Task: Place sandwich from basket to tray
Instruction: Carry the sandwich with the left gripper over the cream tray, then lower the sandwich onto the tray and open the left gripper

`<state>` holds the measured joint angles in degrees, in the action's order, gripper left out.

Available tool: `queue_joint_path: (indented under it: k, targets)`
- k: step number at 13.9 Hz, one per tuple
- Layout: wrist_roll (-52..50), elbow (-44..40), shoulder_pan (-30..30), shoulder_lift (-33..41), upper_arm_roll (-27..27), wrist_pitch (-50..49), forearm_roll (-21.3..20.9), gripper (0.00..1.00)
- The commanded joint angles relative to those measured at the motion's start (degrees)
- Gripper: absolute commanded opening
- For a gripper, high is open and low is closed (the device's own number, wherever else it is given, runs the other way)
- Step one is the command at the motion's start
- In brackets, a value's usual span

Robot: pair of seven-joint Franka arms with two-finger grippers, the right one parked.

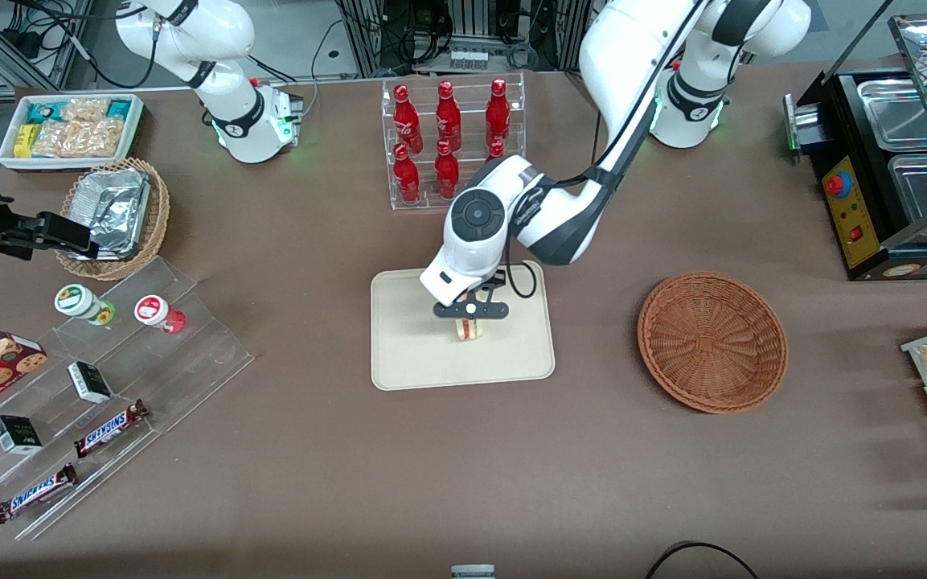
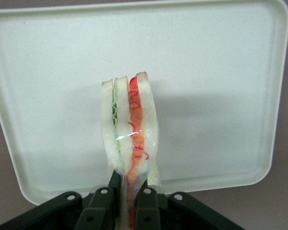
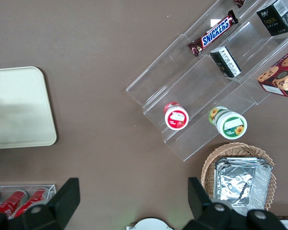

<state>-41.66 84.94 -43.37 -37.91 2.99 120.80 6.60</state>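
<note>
Gripper (image 1: 470,321), one sandwich (image 1: 470,329), one tray (image 1: 423,354)

Tray (image 3: 19,108), acrylic steps (image 3: 216,86) (snacks), foil basket (image 3: 240,175)

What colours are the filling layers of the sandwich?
Green and red, between pale bread; the left wrist view shows the sandwich best.

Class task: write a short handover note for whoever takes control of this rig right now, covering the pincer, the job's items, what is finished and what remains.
Pincer: shut on the sandwich, poised over the middle of the tray.
Basket: holds nothing, sits beside the tray toward the working arm's end.
Done: sandwich lifted out of the basket and carried over the tray.
Left: probably lower if needed, open the pincer to release the sandwich on the tray, then lift the arm away. Whether the sandwich already touches the tray cannot be told.
</note>
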Motion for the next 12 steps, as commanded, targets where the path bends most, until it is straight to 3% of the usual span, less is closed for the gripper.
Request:
queue_joint_path:
  k: [1, 6, 9, 10, 11, 12]
  targets:
    - [-0.6, -2.2, -1.5, -2.8, -0.6, 0.3, -0.9, 0.16]
    - [-1.1, -2.0, -2.8, -4.8, -0.6, 2.2, -2.9, 0.16]
    - [-1.0, -2.1, -2.9, -5.5, -0.6, 2.9, -3.0, 0.23]
    - [-0.9, -2.1, -3.2, -5.6, -0.6, 2.9, -3.1, 0.36]
    - [-0.8, -2.1, -3.2, -5.6, -0.6, 2.9, -3.1, 0.75]
    - [-0.7, -2.1, -3.2, -5.3, -0.6, 2.9, -3.2, 0.99]
